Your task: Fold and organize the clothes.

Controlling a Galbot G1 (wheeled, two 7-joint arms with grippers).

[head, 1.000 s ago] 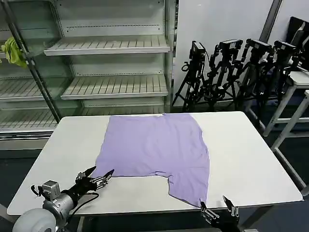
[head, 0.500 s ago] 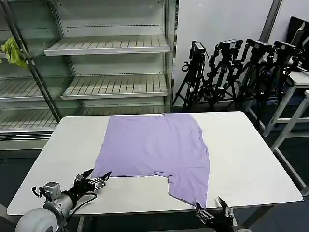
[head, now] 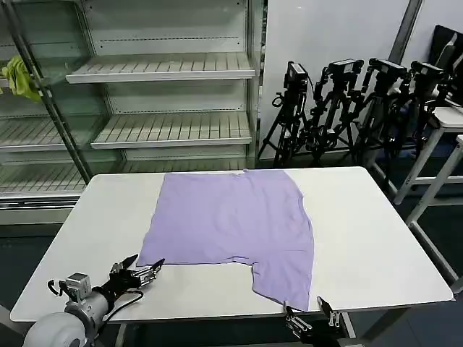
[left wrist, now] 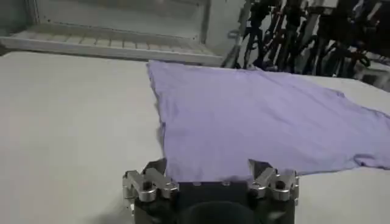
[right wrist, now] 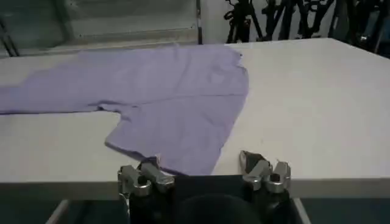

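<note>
Lavender T-shirt (head: 235, 228) lies partly folded on the counter (head: 376, 238); further folds remain. Left gripper (head: 141, 270) at seven o'clock, right gripper (head: 309, 316) at five, jaws spread, empty.

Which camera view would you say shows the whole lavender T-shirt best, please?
The head view: the T-shirt lies flat on the white table with its full outline visible from above. The left wrist view shows it at a low angle, cut off at the frame edge; the right wrist view likewise sees it foreshortened, with its nearest hem by the right gripper.
</note>
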